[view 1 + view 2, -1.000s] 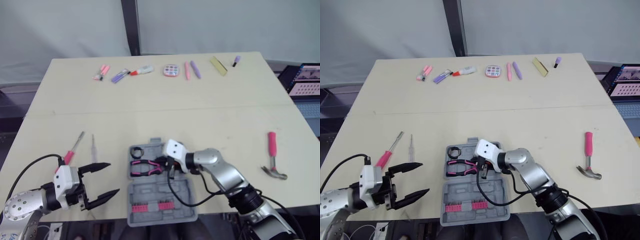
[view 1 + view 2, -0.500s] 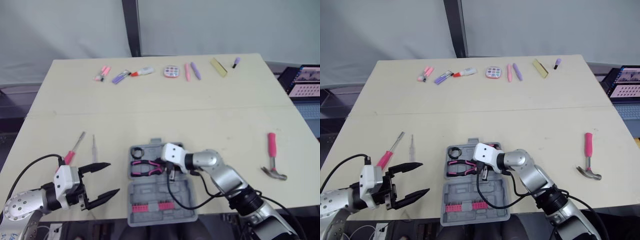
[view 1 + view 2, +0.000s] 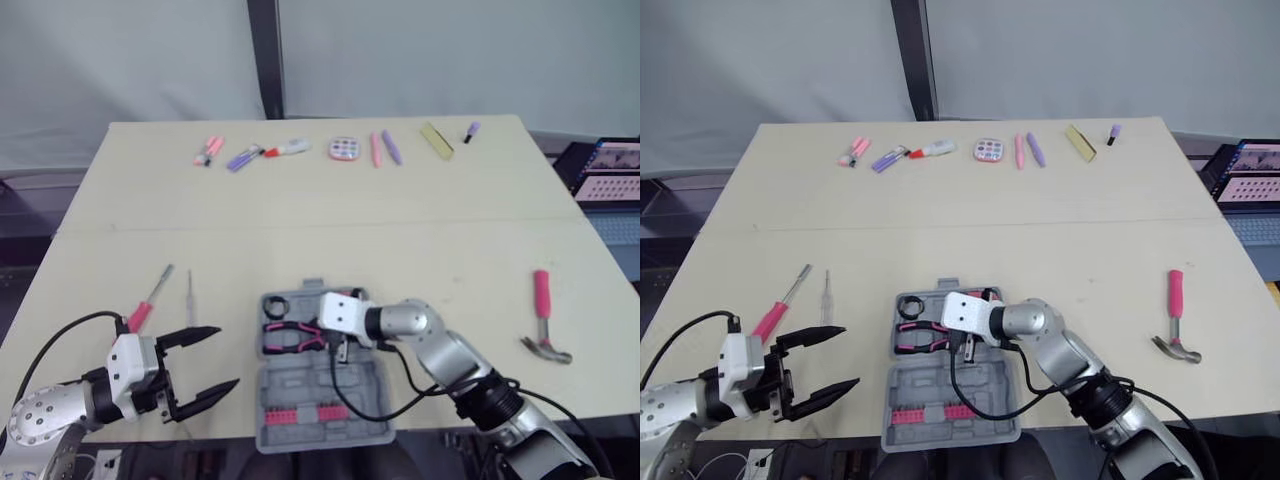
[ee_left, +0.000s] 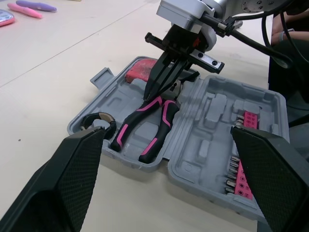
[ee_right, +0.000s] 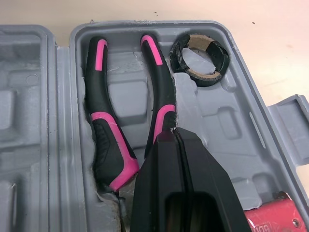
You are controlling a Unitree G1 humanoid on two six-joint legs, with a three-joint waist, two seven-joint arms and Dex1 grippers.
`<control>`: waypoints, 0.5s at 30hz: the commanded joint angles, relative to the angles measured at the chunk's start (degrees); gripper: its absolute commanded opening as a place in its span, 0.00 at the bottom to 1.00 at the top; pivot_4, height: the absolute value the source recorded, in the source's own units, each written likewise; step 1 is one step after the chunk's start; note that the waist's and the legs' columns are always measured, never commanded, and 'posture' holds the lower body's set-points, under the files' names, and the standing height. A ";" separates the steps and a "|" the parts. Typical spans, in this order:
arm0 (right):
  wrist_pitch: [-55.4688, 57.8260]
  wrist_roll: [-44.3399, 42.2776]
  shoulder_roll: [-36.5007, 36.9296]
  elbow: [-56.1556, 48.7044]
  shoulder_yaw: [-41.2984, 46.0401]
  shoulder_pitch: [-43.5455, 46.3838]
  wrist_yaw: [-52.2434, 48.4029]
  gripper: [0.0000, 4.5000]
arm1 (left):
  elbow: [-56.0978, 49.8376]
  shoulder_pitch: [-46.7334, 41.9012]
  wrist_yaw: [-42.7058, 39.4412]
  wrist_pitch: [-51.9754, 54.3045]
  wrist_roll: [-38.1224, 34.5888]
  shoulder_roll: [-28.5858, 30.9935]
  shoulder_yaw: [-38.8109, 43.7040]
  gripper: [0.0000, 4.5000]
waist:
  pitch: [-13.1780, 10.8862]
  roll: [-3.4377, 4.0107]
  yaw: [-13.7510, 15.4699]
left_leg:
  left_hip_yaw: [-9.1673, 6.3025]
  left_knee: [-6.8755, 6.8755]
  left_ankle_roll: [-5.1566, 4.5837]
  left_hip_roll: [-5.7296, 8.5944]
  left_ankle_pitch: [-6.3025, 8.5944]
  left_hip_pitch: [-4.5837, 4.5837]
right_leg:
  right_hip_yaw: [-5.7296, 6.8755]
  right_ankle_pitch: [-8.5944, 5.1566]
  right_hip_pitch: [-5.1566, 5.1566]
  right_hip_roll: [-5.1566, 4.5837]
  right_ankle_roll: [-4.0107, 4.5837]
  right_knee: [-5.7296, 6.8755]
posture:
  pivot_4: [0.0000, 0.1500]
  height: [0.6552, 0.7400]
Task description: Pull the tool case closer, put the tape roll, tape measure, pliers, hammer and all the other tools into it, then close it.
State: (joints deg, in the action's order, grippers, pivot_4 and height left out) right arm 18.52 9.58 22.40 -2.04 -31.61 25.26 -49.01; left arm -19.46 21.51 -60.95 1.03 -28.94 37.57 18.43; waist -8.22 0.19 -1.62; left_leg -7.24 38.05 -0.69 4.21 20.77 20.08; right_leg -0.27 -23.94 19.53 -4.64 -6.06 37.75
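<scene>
The tool case (image 3: 290, 385) lies open on the worktop (image 3: 400, 220), close to the near edge, about the middle. The pliers (image 3: 290, 337) lie in the far half of the case, w/ the tape roll (image 3: 276, 305) in the corner just beside them at 11 o'clock. The red tape measure (image 4: 140, 71) sits in that half too. A strip of pink bits (image 3: 300, 412) is in the near half. The right jaws are down in the case, pressed shut w/ nothing between them, and the tip touches a pliers handle near the joint. The left jaws are wide open, hold nothing, and hang over the worktop at approx. 9 o'clock from the case, well apart from it. The hammer (image 3: 545, 320) lies out on the worktop at 3 o'clock from the case. A pink screwdriver (image 3: 148, 300) and a thin clear one (image 3: 190, 295) lie side by side at 10 o'clock. A row of small pink & purple things (image 3: 343, 148) lies far off at 12 o'clock.
</scene>
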 commanded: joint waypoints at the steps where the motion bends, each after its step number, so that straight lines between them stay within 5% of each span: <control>1: 2.31 4.75 2.21 6.00 -2.88 -2.90 1.27 0.00 | -0.23 0.68 -0.22 -1.35 0.16 -0.33 -0.15 1.00 | 0.07 -0.03 0.04 | 0.00 0.00 0.00 0.00 0.00 -0.01 | 0.00 0.00 0.00 0.00 0.00 -0.01 | 1.00 1.00; 11: 2.46 5.46 1.78 6.87 -2.81 -3.60 2.41 0.00 | 0.28 0.97 -0.44 -2.10 0.30 -0.27 -0.16 1.00 | 0.14 -0.07 0.13 | -0.05 -0.20 0.04 0.01 0.03 -0.52 | -0.06 -0.01 -0.24 0.00 0.02 -0.12 | 1.00 1.00; 15: 2.32 -2.29 -1.97 3.60 3.34 -5.02 2.53 0.00 | 0.06 0.91 -0.29 -1.87 0.21 -0.24 -0.19 1.00 | 0.12 -0.07 0.16 | -0.05 -0.24 0.05 0.00 0.04 -0.57 | -0.06 -0.02 -0.27 0.00 0.03 -0.14 | 1.00 1.00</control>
State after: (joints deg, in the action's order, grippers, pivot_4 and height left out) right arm 18.01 9.01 20.36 -1.70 -29.19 22.56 -46.69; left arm -19.20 21.97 -61.15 -0.16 -28.72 37.23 18.06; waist -8.10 0.12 -1.47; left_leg -7.29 37.81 -0.63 4.21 20.81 19.53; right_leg -0.34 -23.96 19.26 -4.64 -6.03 37.61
